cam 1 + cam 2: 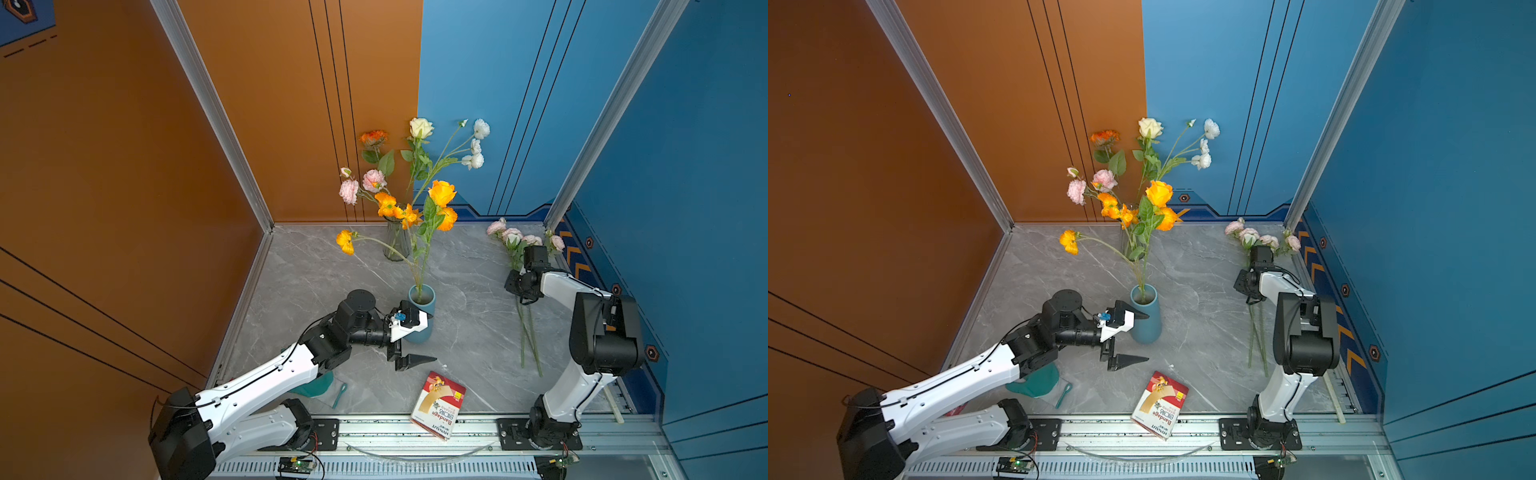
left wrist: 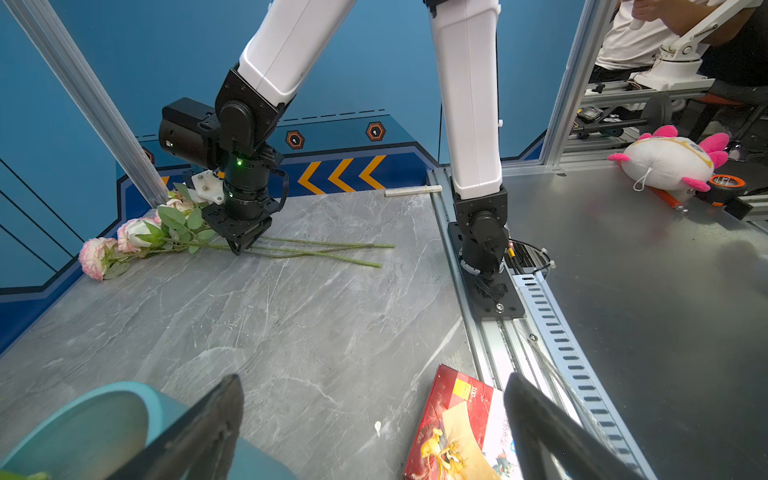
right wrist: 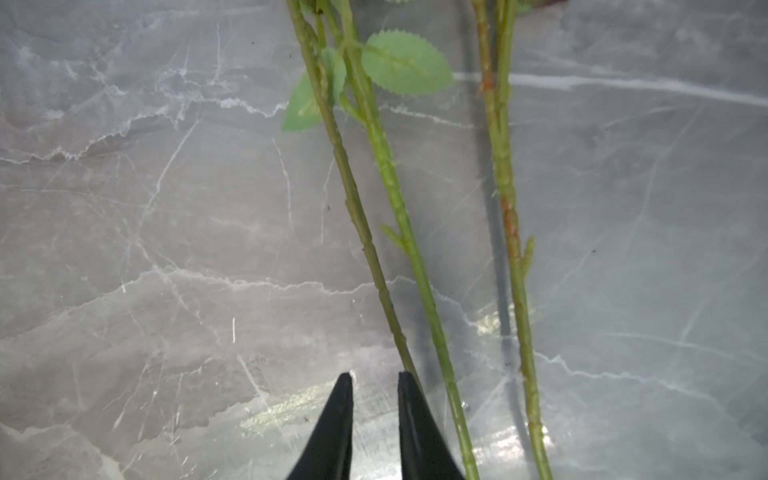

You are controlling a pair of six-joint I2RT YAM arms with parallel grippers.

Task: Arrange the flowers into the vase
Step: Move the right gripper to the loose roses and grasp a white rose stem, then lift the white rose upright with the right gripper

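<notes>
Fingertips of your right gripper (image 3: 375, 375) were hidden beneath its own wrist in both top views. Seen from its own camera, the jaws were drawn close, with a narrow strip of marble tabletop (image 3: 166, 249) showing between them. The nearest stem ran behind one finger, and I could not tell whether it was pinched. In the left wrist view that gripper stood tip-down on the stems of the pink roses (image 2: 132, 237) (three stems, as far as I could count).

Those roses lay flat near the right-hand wall, well apart from both vases. Their long axis ran front to back, blooms toward the back corner and cut ends toward the front rail. The right wrist view cropped the blooms out.

Your left gripper (image 2: 374, 375) hung spread wide and empty, one finger just beside the blue vase (image 1: 419, 336); contact I could not judge. Orange flowers (image 1: 441, 193) stood upright in that vase, leaning slightly toward the back wall. Behind them the glass vase (image 1: 395, 245) was half screened by stems, so which pink, white and cream blooms belonged to it was hard to sort. A bandage box (image 1: 438, 405) lay at the front rail.
</notes>
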